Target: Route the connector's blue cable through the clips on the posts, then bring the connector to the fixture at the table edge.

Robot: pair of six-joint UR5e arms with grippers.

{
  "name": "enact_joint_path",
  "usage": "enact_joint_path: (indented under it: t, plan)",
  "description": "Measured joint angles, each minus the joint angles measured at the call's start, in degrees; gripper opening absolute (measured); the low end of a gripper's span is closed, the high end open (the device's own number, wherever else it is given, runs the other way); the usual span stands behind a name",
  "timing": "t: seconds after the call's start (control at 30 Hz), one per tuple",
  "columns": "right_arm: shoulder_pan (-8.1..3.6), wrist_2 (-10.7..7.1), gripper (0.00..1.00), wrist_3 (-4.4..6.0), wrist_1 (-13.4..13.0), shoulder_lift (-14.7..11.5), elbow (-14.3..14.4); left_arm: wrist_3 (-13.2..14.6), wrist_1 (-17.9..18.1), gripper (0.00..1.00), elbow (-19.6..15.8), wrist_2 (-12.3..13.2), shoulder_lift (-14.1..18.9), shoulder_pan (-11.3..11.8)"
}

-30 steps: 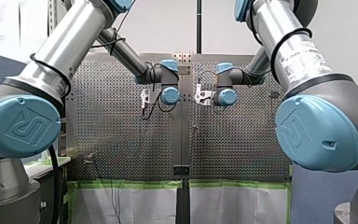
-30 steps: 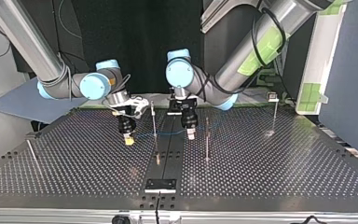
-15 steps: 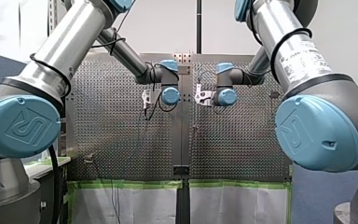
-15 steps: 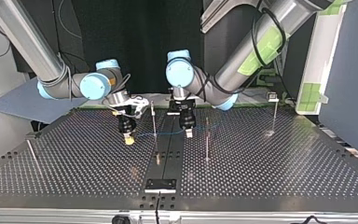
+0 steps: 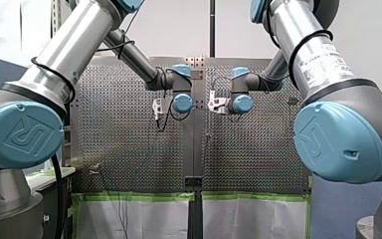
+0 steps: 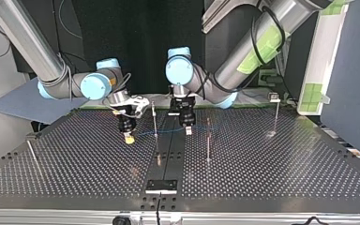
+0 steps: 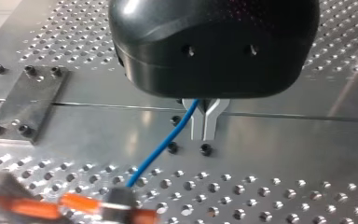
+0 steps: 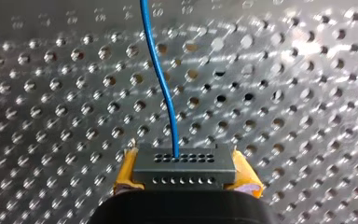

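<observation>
The right hand [image 6: 129, 137] clamps the connector [image 8: 185, 164] between yellow pads [image 8: 127, 169], low over the surface [image 6: 272, 168]; the left hand [image 7: 204, 132] pinches its blue cable [image 7: 161, 149] nearby. To clip it well, I'd keep that span taut and level past the post [image 6: 154, 119] between the 2 hands.

Perforated table [image 6: 272, 159] is lit evenly from above; strong glare is seen on it in both wrist views. Background is left dark in top view. Blue cable [image 7: 165, 140] ends in blur in left wrist view.
</observation>
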Motion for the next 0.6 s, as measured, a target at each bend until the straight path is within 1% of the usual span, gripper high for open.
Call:
enact_joint_path:
  t: [0.1,0.33,0.47,0.6]
  plan:
    - [-0.13,1.19,0.0,-0.13,0.32,0.0,0.55,-0.26,0.57,0.0,-1.13,0.07,-0.01,-0.08]
    - [-0.04,4.13,0.0,-1.06,0.99,-0.01,1.94,-0.22,3.2,0.0,-4.44,0.71,-0.02,-0.53]
    - [0.04,5.19,0.0,-1.7,1.31,-0.04,3.16,0.13,4.53,0.0,-6.53,0.8,-0.03,-0.99]
    - [0.1,5.78,0.0,-2.36,1.34,-0.09,4.81,0.34,5.27,0.0,-8.36,0.9,-0.03,-1.44]
